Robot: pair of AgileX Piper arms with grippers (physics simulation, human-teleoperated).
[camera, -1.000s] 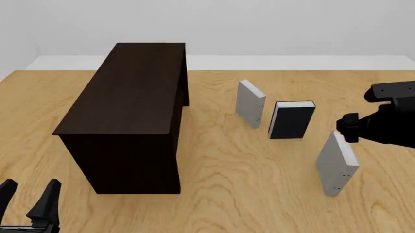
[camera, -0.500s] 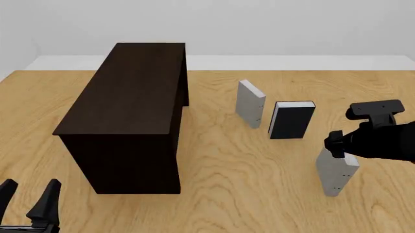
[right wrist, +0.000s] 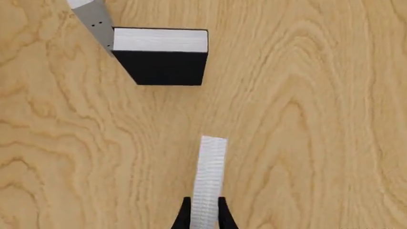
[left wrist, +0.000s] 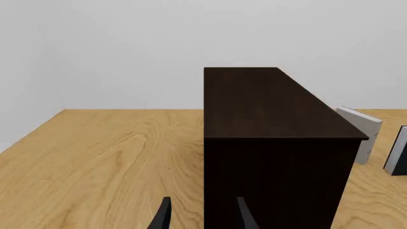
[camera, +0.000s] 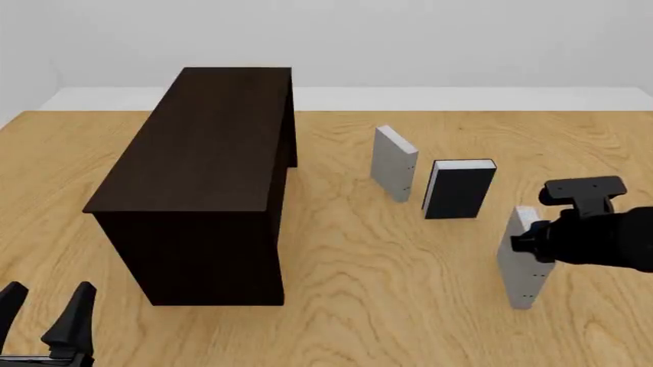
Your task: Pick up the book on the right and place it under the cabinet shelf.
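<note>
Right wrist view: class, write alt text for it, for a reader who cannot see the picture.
Seen from above, the right gripper has its fingers either side of the top edge of an upright light grey book on a wooden table. Beyond stand a black-covered book and part of another grey book.

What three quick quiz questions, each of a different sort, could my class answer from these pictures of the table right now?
1. True or false: the right end effector has its fingers on either side of the top of the standing grey book.
2. How many books stand on the table?
3. Multiple choice: the black book stands A) on top of the cabinet, B) between the two grey books, C) left of the cabinet.

Key: 1 true; 2 three, counting the far grey book; 3 B.
</note>
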